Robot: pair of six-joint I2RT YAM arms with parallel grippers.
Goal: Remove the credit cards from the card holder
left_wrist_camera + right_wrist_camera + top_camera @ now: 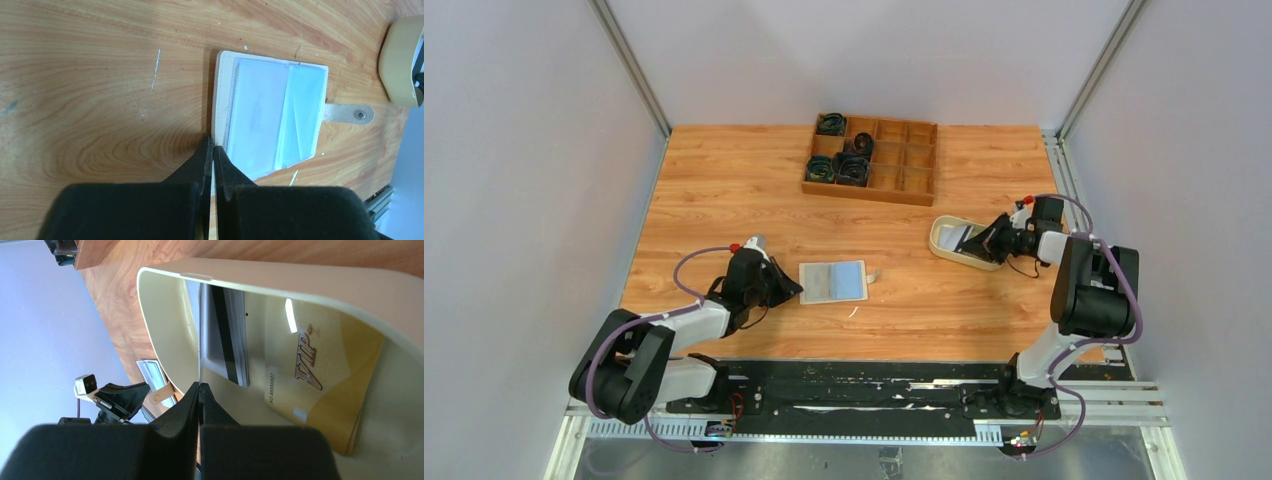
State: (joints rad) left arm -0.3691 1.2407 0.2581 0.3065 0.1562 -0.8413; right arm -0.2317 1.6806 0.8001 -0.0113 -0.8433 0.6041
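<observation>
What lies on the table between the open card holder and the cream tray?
Nothing: in the top view only bare table separates the card holder from the cream tray, apart from the holder's own snap tab.

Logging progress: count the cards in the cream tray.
2 clear: a gold VIP card lying in the tray, and a grey dark-striped card beside it, nearer the wall. Its layered edge may hide more underneath.
</observation>
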